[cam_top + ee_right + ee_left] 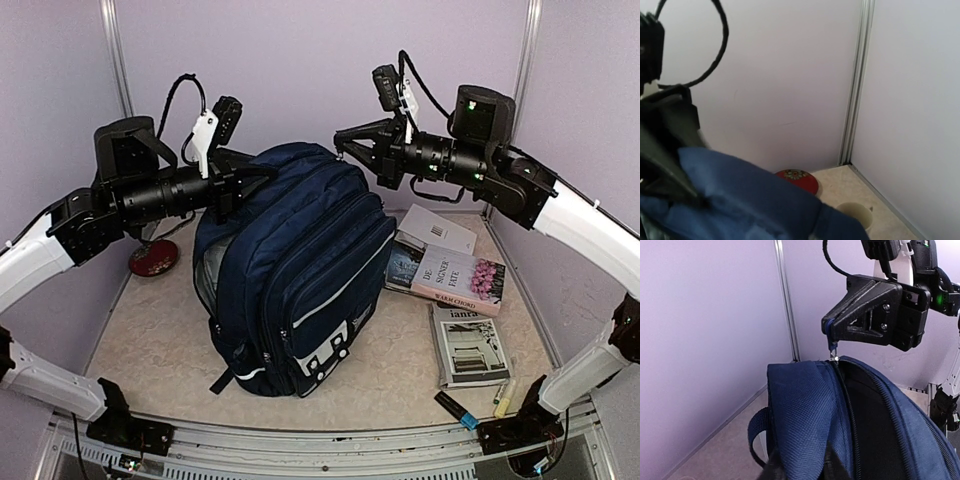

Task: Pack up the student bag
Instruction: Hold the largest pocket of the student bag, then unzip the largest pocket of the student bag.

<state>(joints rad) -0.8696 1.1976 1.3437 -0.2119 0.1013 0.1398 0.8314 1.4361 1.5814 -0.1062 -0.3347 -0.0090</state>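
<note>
The student bag (300,270) is a navy backpack with a white stripe, lying in the middle of the table with its main compartment partly unzipped. My left gripper (243,176) is shut on the bag's top fabric flap (805,405), and its dark fingers (774,471) show at the bottom of the left wrist view. My right gripper (343,140) is at the top of the bag, shut on a small blue zipper pull (832,345) at the end of the zip. The right wrist view shows blue bag fabric (740,195) and the left gripper (667,160).
Three books (437,228) (460,278) (470,345) lie right of the bag, with a dark marker (455,410) and a pale one (503,398) near the front right. A red round disc (153,257) and a cream cup (855,214) sit at the back left. Lilac walls close in on three sides.
</note>
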